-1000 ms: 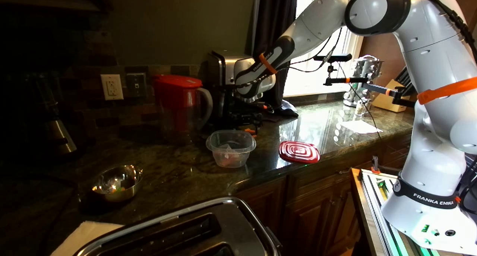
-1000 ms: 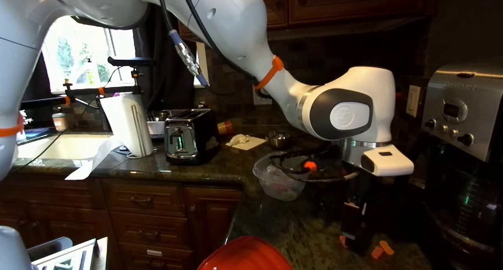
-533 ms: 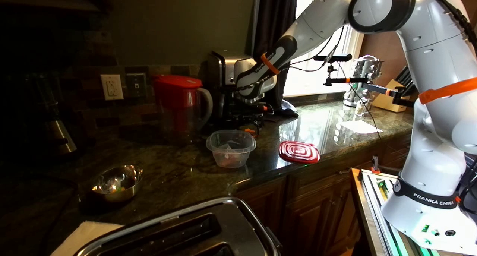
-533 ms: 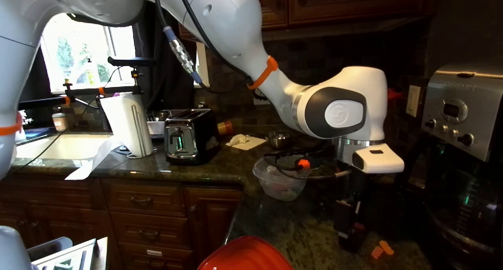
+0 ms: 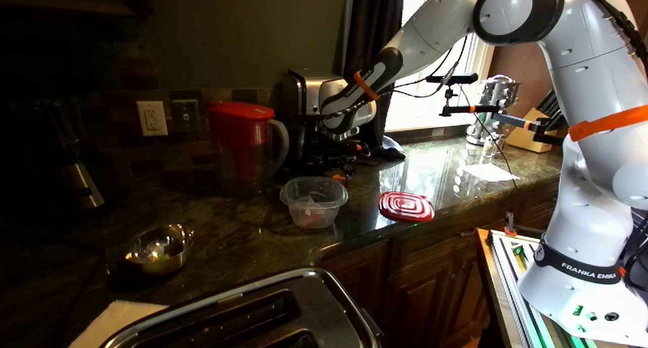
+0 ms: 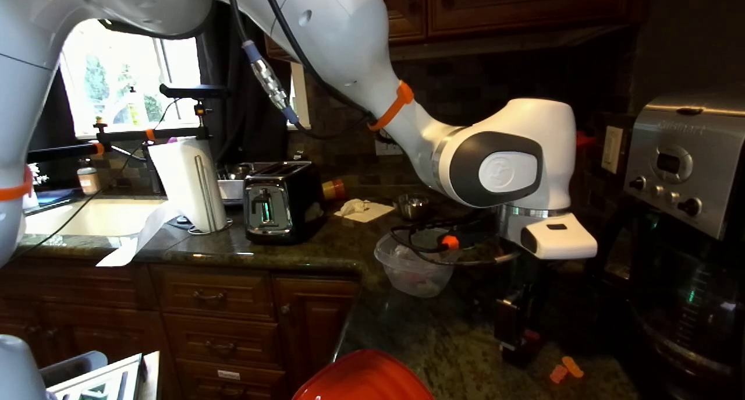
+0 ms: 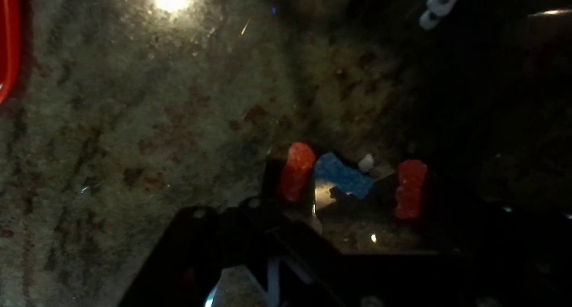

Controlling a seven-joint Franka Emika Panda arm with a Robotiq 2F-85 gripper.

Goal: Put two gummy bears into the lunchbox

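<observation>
Jaws have shifted toward the robot's base.

Counter | blue gummy | between bright-red gummy and dark-red gummy

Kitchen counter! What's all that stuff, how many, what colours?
lunchbox: one, clear, between bowl and lid
gummy bears: at least three, reddish and blue, near gripper
lid: one, red, near lunchbox
bowl: one, silver, near toaster
toaster: one, black and silver, near bowl
pitcher: one, red, by wall
coffee maker: one, silver and black, near pitcher
paper towel roll: one, white, near sink
knife block: one, tan, near window
sheets: two, white, by toaster and window
others: too dark or small
arm: one, white, above gripper
gripper: one, black, open, near gummy bears
</observation>
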